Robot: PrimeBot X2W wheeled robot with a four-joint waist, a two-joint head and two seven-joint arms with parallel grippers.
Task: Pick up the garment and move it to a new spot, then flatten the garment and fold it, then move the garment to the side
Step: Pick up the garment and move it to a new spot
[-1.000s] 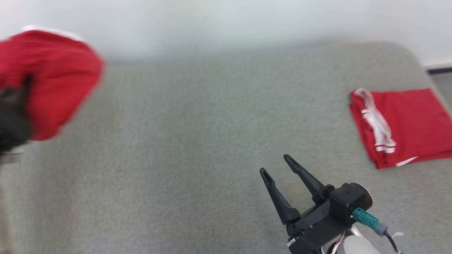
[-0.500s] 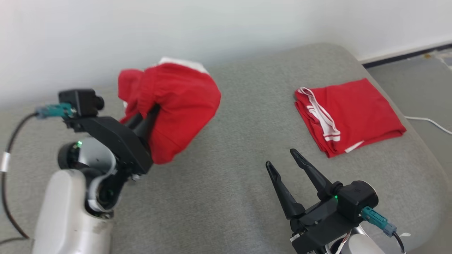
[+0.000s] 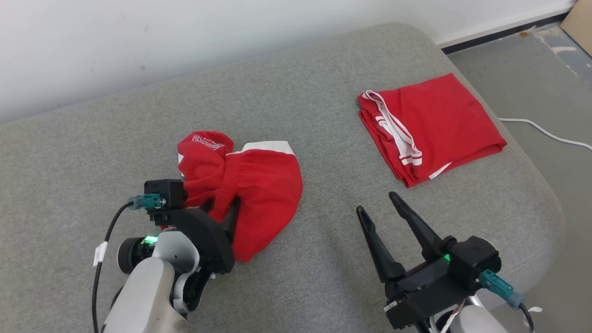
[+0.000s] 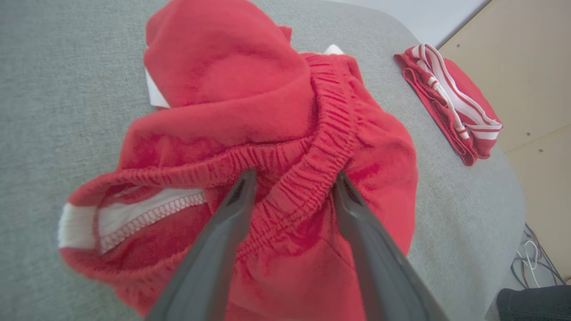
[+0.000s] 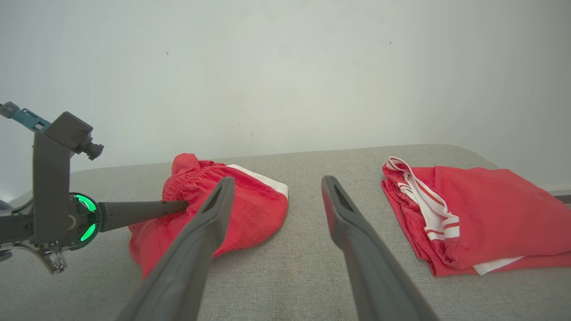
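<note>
Garment (image 3: 259,194): came down from mid-air onto the grey cushion (image 3: 323,259), left of centre, crumpled. Left tool (image 4: 294,178): fingers parted, waistband slack between them, apparently let go. Right tool (image 3: 377,203): wide open, empty. Relocation looked done; flattening next called for fresh edge grips.

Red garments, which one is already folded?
The right garment, lying flat and squared; the left garment is a crumpled heap at the left gripper.

Red garment (image 3: 263,189), white trim, perhaps lettering
</note>
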